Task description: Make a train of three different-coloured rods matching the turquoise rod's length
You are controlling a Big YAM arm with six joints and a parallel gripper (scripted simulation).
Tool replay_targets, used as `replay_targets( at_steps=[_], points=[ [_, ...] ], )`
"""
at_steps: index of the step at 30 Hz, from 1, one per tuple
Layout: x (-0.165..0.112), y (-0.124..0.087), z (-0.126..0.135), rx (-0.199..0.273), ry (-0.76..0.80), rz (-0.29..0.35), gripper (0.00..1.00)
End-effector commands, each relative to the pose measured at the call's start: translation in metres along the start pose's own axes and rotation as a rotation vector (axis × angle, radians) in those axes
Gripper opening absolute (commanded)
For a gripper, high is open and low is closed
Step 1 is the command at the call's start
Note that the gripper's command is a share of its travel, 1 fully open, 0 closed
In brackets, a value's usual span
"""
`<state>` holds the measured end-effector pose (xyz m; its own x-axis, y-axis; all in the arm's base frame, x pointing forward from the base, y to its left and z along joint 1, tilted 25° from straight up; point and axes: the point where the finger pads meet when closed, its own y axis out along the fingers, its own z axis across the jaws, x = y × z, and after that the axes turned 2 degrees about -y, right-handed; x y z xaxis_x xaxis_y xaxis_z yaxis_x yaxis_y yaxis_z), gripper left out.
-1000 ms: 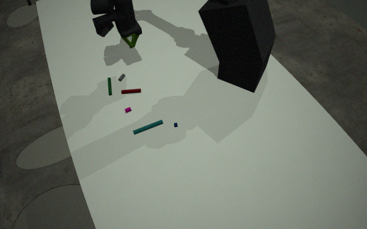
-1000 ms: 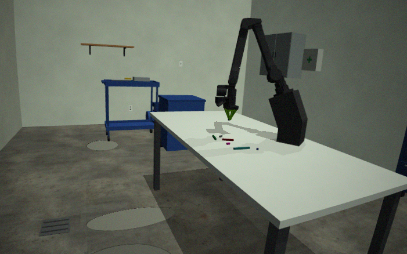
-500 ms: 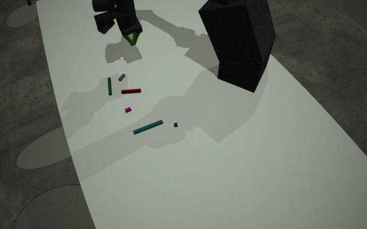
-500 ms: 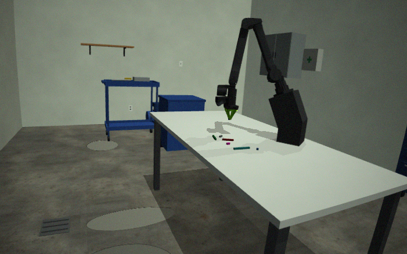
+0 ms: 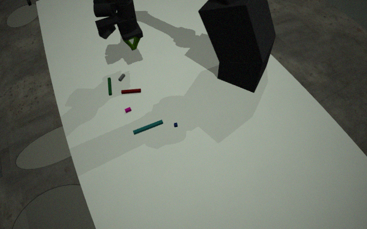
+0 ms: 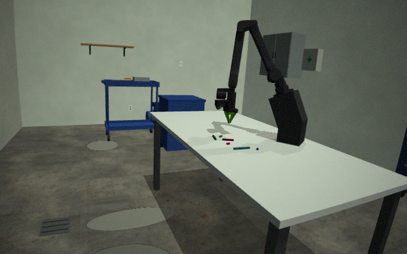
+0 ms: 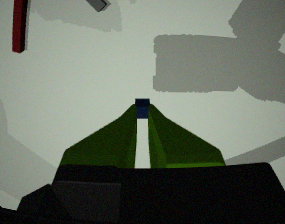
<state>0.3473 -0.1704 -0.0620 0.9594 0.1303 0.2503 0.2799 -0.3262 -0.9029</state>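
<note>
My gripper (image 5: 133, 46) with green fingers hangs above the table, beyond the group of rods. It is shut on a small blue rod (image 7: 142, 108), held at the fingertips in the wrist view. On the table lie a green rod (image 5: 109, 86), a grey rod (image 5: 121, 77), a red rod (image 5: 131, 91), a magenta rod (image 5: 128, 110), the turquoise rod (image 5: 147, 127) and another blue rod (image 5: 175, 124) just right of the turquoise one. All lie apart from each other.
The arm's dark base block (image 5: 238, 42) stands on the table to the right of the rods. The table's left edge (image 5: 56, 93) runs close to the green rod. A blue cart (image 6: 130, 105) and blue cabinet (image 6: 179, 119) stand behind the table.
</note>
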Motion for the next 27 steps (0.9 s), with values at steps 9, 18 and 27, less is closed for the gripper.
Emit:
replay_targets(
  at_steps=[9,18,27],
  points=[
    [0.002,0.051,-0.005,-0.005,0.002,-0.008,0.04],
    [0.002,0.069,-0.005,-0.006,0.004,-0.007,0.04],
    [0.001,0.068,-0.002,-0.004,0.001,-0.008,0.04]
  ],
)
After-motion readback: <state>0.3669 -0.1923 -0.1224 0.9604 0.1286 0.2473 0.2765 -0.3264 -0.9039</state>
